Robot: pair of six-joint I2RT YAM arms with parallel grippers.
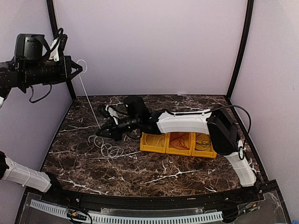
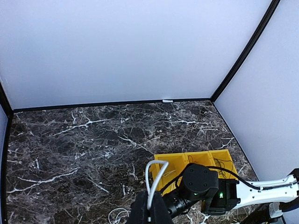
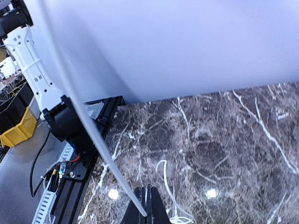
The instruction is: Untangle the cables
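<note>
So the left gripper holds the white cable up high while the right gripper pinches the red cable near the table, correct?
Not quite: the right gripper pinches the same white cable, as the right wrist view shows. The rest stands.

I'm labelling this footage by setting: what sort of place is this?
Probably a lab test booth for robots: plain white walls on a black frame enclose a marble-patterned table, with yellow bins on it.

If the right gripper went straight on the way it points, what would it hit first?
Probably the dark marble tabletop ahead of the right gripper, where a loop of thin white cable lies; the white side wall is beyond.
</note>
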